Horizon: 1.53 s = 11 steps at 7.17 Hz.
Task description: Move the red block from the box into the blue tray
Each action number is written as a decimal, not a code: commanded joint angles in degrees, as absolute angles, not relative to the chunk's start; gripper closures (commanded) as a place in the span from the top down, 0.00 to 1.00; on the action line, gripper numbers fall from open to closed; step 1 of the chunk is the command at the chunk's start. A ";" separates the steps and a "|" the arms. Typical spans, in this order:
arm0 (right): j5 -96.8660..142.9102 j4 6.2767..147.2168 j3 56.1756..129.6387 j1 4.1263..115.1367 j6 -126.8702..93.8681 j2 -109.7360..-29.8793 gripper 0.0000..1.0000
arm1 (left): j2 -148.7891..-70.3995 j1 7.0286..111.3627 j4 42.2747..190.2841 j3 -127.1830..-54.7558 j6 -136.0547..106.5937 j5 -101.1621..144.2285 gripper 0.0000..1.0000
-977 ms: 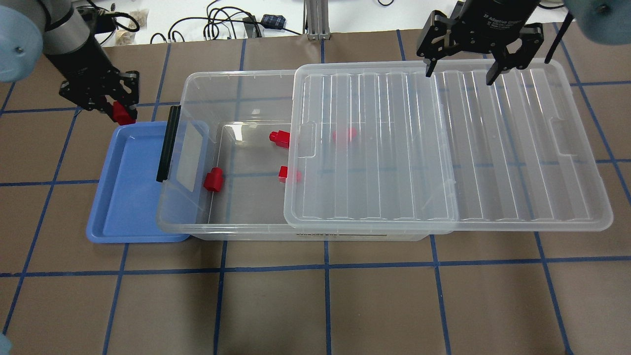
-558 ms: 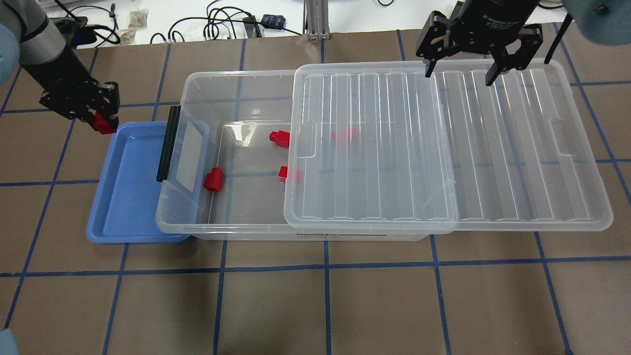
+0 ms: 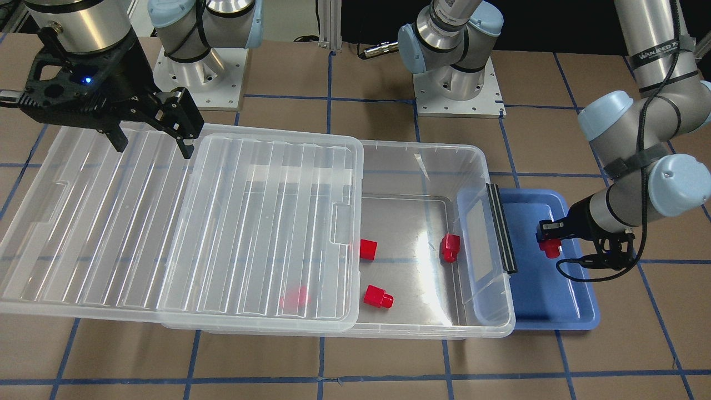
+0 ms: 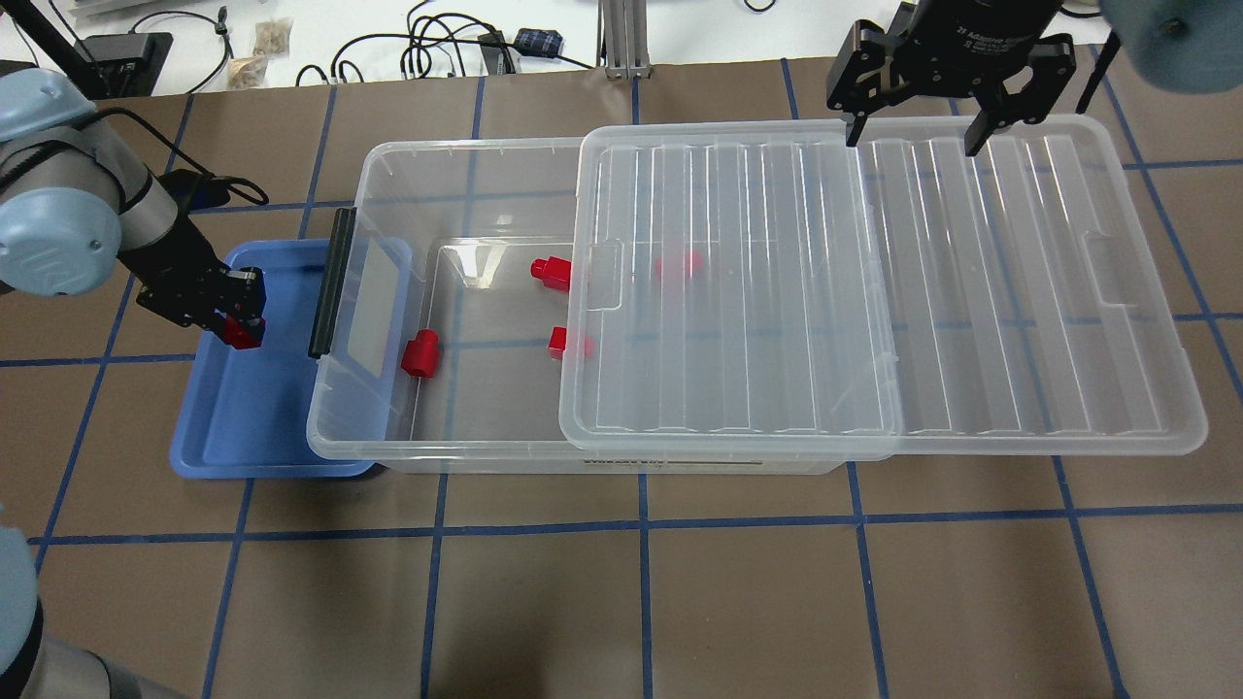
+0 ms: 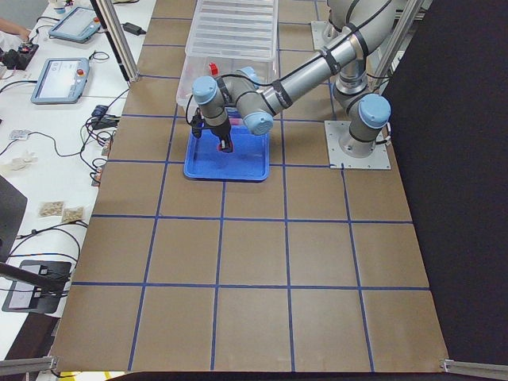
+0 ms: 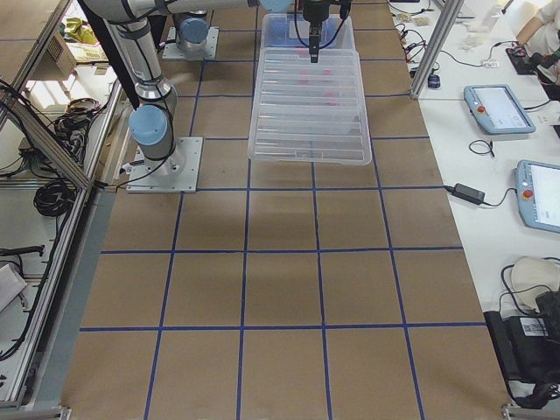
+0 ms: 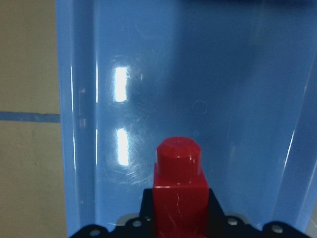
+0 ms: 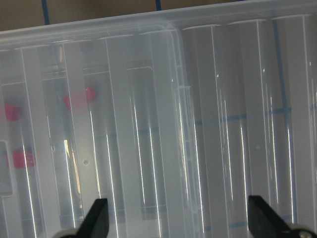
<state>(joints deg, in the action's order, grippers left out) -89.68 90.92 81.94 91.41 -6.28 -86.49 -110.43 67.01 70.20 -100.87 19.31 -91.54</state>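
My left gripper (image 4: 240, 328) is shut on a red block (image 4: 239, 335) and holds it low over the far half of the blue tray (image 4: 243, 417). In the left wrist view the red block (image 7: 178, 183) points stub-first at the tray floor (image 7: 223, 99). In the front view the block (image 3: 550, 245) hangs over the tray (image 3: 550, 300). The clear box (image 4: 388, 175) lies to the tray's right, with its lid (image 4: 874, 291) slid right. Several red blocks lie inside it, such as one (image 4: 420, 352) near the left wall. My right gripper (image 4: 908, 141) is open and empty above the lid's far edge.
The box's left end, with its black clip (image 4: 330, 282), overhangs the tray's right side. One red block (image 4: 678, 265) shows dimly under the lid. Cables and small items lie on the white bench (image 4: 437, 49) beyond the table.
My left gripper has carried the red block from beyond the tray's far left corner inward and down, to low over the tray. The right gripper has hardly moved.
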 commanded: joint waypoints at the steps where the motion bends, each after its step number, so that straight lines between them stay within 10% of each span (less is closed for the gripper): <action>1: -90.09 90.88 82.00 91.41 -1.76 -86.31 1.00 | -113.80 66.97 67.60 -101.16 19.42 -91.58 0.00; 3: -89.65 90.88 82.09 91.41 -1.85 -86.22 1.00 | -115.40 67.06 67.15 -101.16 19.86 -91.58 0.00; 7: -89.65 90.88 82.18 91.41 -2.02 -86.04 1.00 | -115.31 67.06 67.24 -101.60 19.95 -91.67 0.71; 11: -90.26 89.05 82.18 85.11 3.38 -86.13 1.00 | -110.07 68.72 68.37 -99.15 20.57 -88.71 1.00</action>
<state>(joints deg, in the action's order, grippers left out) -89.99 90.21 82.03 88.43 -0.35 -86.01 -112.89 67.95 67.56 -100.53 20.60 -90.68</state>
